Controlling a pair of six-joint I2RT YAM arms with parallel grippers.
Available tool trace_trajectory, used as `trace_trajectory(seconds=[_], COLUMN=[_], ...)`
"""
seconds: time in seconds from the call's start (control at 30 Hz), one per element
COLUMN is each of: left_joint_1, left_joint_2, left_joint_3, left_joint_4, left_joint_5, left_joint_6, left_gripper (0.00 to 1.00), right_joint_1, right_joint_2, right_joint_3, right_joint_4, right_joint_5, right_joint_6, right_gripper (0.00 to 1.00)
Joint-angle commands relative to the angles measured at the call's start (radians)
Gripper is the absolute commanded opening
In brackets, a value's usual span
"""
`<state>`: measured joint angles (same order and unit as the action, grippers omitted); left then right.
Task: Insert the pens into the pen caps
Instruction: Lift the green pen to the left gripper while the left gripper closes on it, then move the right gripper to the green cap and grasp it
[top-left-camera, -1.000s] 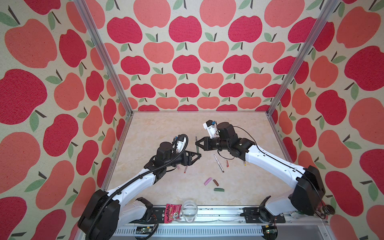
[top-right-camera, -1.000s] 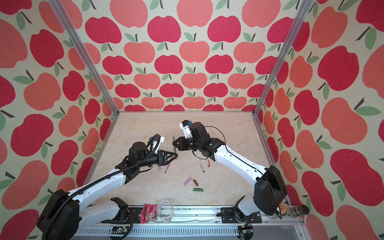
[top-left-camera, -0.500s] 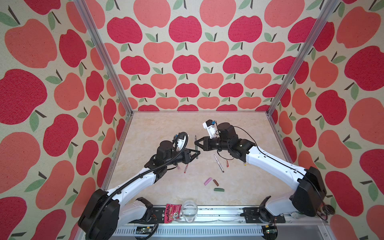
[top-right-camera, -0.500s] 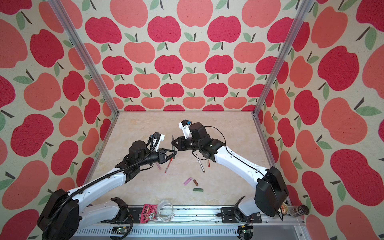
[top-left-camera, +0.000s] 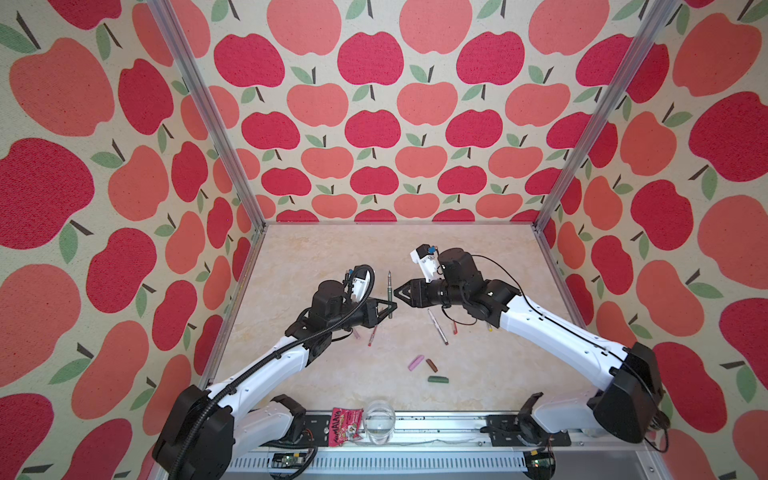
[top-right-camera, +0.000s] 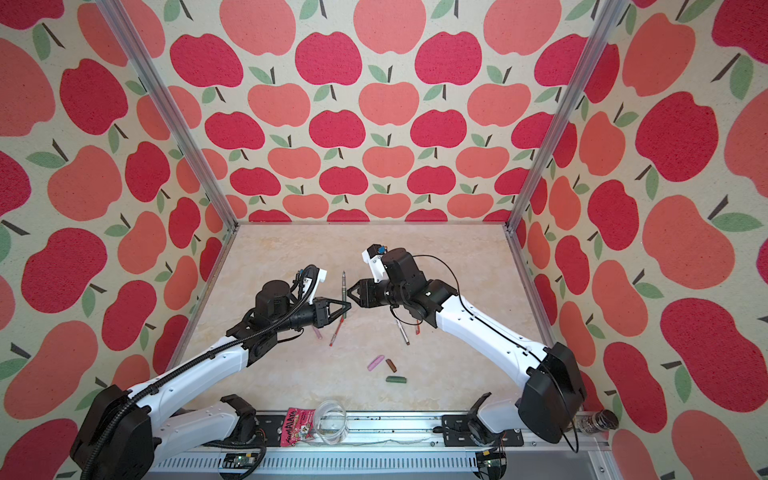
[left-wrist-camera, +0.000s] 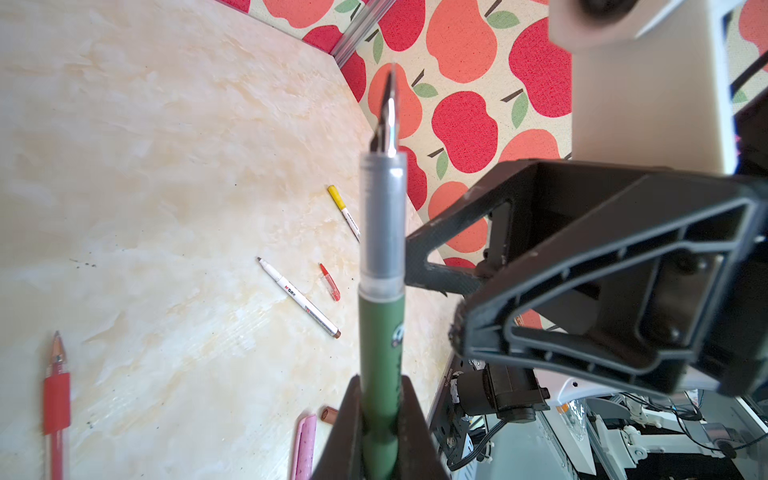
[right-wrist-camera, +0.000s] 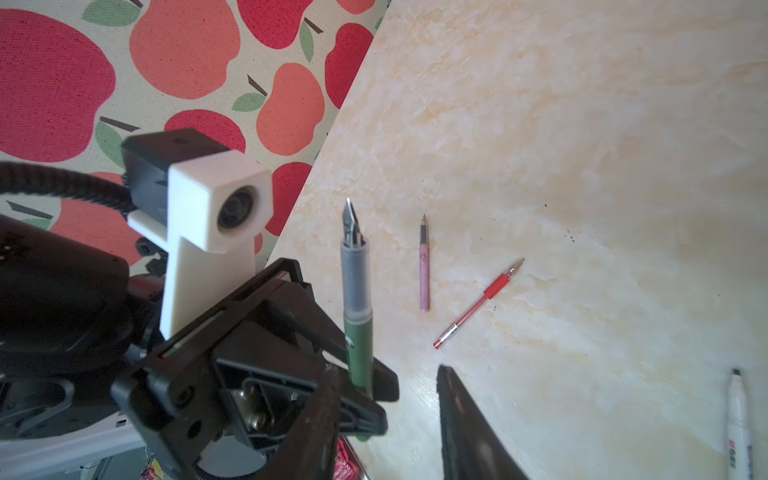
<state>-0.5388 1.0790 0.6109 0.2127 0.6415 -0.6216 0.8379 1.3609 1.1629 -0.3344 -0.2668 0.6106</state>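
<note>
- The table (top-left-camera: 332, 257) has most of the set lying loose on it, and my two arms meet above its middle, almost nose to nose.
- My left gripper (top-left-camera: 390, 306) is clenched on the dark green pen (top-left-camera: 390, 286), pinching the lower barrel. In the left wrist view both fingers (left-wrist-camera: 345, 440) press tight against the green.
- My right gripper (top-left-camera: 398, 291) sits just beside that pen, level with its grey section. Its fingers are spread, and as far as the right wrist view shows there is nothing between them.
- The pen stands upright and clear of the table, long axis vertical, point up. It has a green barrel, a grey translucent grip section and a bare steel-and-black nib with no cap on it.
- Here's what counts: its mate, the dark green cap (top-left-camera: 438, 379), lies flat on the table, well apart from both grippers. It is toward the near edge and a little to the right arm's side, with its long axis running across the top views.
- I judge the empty right arm should fetch it, since it is on the nearer side with free fingers. It should come down across the cap's short width.
- I cannot tell which end of that cap is the open one.
- The pink cap (top-left-camera: 415, 362) and brown cap (top-left-camera: 431, 365) lie close together near it, so a sloppy pinch could knock them.
</note>
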Motion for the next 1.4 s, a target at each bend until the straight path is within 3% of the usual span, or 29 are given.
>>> trace_trajectory(seconds=[0.0, 0.23, 0.47, 0.7, 0.9, 1.37], left_joint_1=[0.008, 0.013, 0.013, 0.013, 0.013, 0.015], left_joint_2=[-0.086, -0.216, -0.290, -0.294, -0.302, -0.311], left_joint_3=[0.043, 0.040, -0.002, -0.013, -0.023, -0.024], left_joint_4=[-0.185, -0.466, -0.512, -0.478, -0.462, -0.460], left_joint_5=[-0.028, -0.078, -0.086, -0.074, -0.066, -0.065], left_joint_6=[0.079, 0.122, 0.113, 0.103, 0.099, 0.097], left_gripper=[0.00, 0.00, 0.00, 0.00, 0.00, 0.00], right_joint_1=[0.011, 0.125, 0.298, 0.340, 0.340, 0.340], right_joint_2=[-0.099, -0.161, -0.013, 0.117, 0.232, 0.327], right_joint_3=[0.005, -0.114, -0.186, -0.197, -0.173, -0.172], right_joint_4=[-0.269, -0.589, -0.622, -0.570, -0.546, -0.514], right_joint_5=[0.088, 0.164, 0.274, 0.310, 0.316, 0.313], right_joint_6=[-0.059, -0.137, -0.166, -0.203, -0.229, -0.244], right_gripper=[0.44, 0.47, 0.57, 0.60, 0.58, 0.41])
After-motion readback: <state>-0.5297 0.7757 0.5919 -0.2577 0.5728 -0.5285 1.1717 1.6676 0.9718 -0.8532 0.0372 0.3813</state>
